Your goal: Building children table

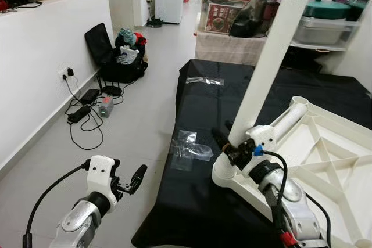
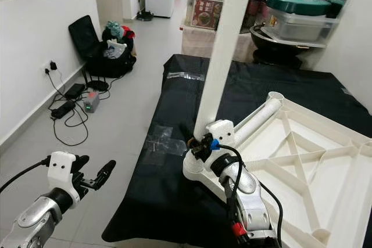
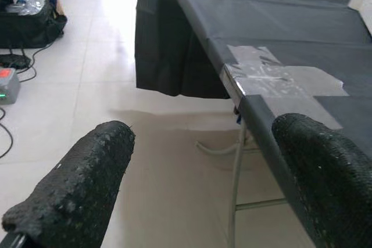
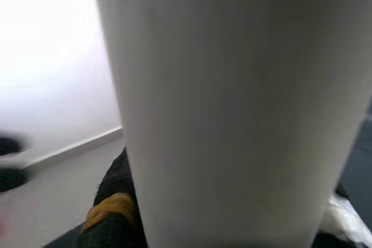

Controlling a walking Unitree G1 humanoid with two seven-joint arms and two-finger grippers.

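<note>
Right gripper (image 1: 231, 148) fingers clamp the upright table leg (image 1: 266, 65) in the tabletop (image 1: 325, 161) corner; left gripper (image 1: 131, 179) fingers apart.

You have bright, even daylight in both eye views; the floor (image 1: 145, 114) shows soft glare toward the far doorway. Left wrist view: sharp on the worktop (image 3: 279, 21), a soft shadow beneath its edge, near fingers (image 3: 75, 190) slightly soft. Right wrist view: the white table leg (image 4: 232, 103) is blurred and too close; background overexposed.
</note>
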